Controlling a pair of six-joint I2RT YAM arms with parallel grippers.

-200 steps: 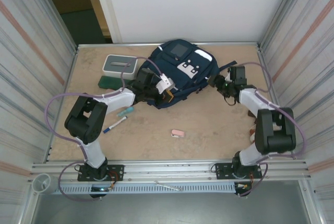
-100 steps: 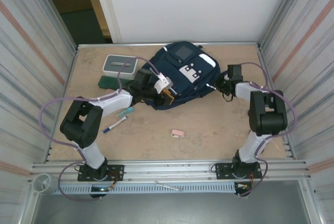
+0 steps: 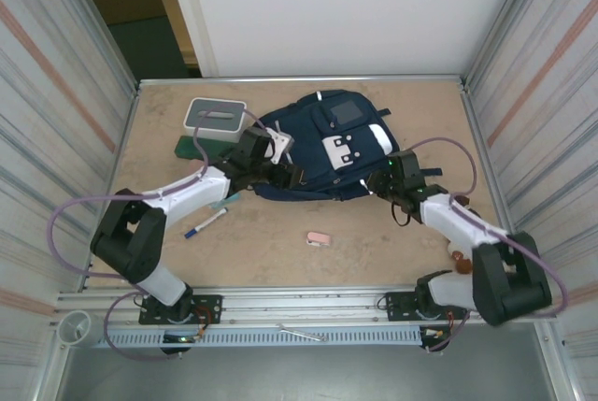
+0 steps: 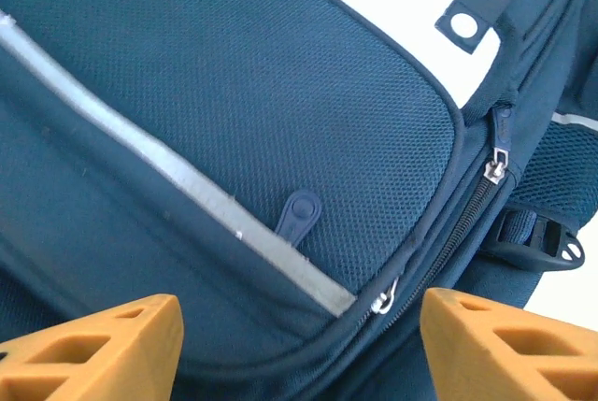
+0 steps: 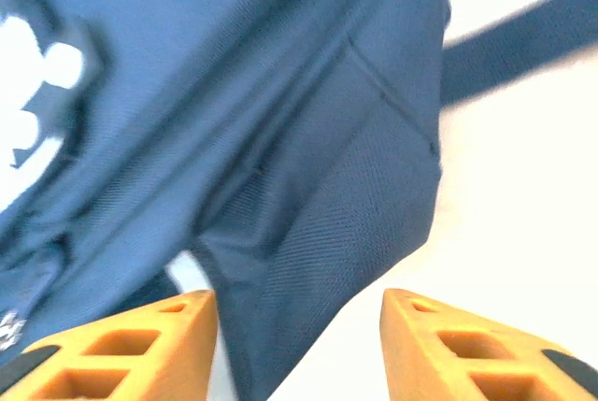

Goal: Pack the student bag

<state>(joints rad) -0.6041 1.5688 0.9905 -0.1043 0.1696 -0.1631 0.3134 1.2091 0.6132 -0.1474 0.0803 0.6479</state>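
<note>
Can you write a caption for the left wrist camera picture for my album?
Left gripper, jaws open, facing the student bag at its front pocket and zipper.

We take this for a robotics lab cell, a closed-in test rig. A bare chipboard worktop is walled on both sides by striped curtains, and a plain white board stands behind it. Along the worktop's near edge runs an aluminium rail — the left arm's base and the right arm's base are bolted there. A slotted cable tray lies just in front of the rail.
</note>
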